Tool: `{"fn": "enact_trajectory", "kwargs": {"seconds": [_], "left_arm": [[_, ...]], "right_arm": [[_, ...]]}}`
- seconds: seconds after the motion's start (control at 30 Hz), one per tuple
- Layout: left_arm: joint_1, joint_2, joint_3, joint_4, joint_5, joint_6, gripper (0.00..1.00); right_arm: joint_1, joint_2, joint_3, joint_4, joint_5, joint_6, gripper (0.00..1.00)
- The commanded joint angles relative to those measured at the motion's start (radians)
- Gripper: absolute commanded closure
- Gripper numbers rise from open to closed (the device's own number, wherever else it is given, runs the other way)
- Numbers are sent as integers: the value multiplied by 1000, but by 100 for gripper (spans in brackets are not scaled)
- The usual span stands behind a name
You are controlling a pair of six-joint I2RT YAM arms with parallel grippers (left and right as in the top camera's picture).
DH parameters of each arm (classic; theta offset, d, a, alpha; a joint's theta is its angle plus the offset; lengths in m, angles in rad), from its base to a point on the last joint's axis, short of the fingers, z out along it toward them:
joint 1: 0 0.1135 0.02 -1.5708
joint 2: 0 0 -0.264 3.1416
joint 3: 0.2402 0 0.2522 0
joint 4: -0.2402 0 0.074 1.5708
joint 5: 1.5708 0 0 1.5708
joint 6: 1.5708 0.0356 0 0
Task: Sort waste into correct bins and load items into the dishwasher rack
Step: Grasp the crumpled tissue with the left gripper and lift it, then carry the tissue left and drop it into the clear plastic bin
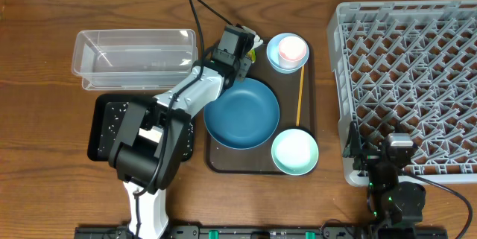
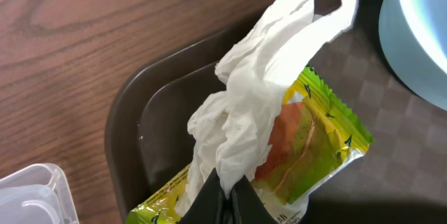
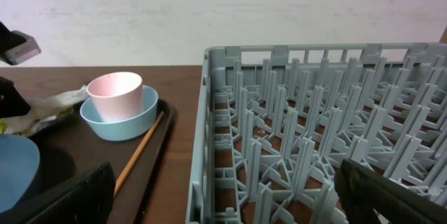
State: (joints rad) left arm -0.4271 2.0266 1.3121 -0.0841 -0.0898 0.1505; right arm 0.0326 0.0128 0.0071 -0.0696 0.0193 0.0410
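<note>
The crumpled white paper scrap point(image 2: 255, 91) lies in the corner of the brown serving tray point(image 2: 126, 147) nearest the clear tub point(image 1: 134, 54), draped over the yellow-green packet point(image 2: 318, 137) and just beside the light-blue bowl point(image 2: 419, 35). The left gripper point(image 2: 229, 199) has its jaws pressed together on the lower tail of the scrap; in the left wrist view only a thin seam shows between the fingers, with paper running into it. Treat the scrap as very light, soft and easily torn: it has no stiffness, it will hang and swing from the pinch, and a thin tail may slip or tear under a jerk. Judge the hold as adequate but shallow; a bite on a thicker fold would be safer. Note that the scrap touches the packet along much of its length. The packet looks like a light, glossy film pouch, probably slippery, and it may drag along; whether the fingers have also caught its lower edge cannot be told. Lift slowly and check that the packet separates. When you take the packet, grip it across a crimped end seam, not its smooth face. The clear tub and the black tray point(image 1: 103, 123) stand to the left of the serving tray. The right gripper point(image 3: 225, 178) hangs with its fingers spread wide at the near edge of the dishwasher rack point(image 3: 314, 133), holding nothing.
</note>
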Motion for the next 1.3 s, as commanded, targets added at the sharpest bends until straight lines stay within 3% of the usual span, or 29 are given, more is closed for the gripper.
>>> {"fn": "enact_trajectory", "kwargs": {"seconds": [0.0,0.17,0.5,0.63,0.9,1.27], "left_arm": [[4,-79,9,2,-16,-53,94],[5,-179,9,3,-59,-127,94],[30,-367,8,-37,-354,-147,94],[93,-402,8,-121,-430,-266,94],[291,-399,-4,-321,-429,-583,94],[411,-393,-15,-351,-275,-614,94]], "right_arm": [[10,-2,-2,-3,6,6,1],[10,-2,-2,-3,6,7,1],[10,-2,-2,-3,6,6,1],[10,-2,-2,-3,6,7,1],[10,-2,-2,-3,6,7,1],[10,-2,-2,-3,6,6,1]]}}
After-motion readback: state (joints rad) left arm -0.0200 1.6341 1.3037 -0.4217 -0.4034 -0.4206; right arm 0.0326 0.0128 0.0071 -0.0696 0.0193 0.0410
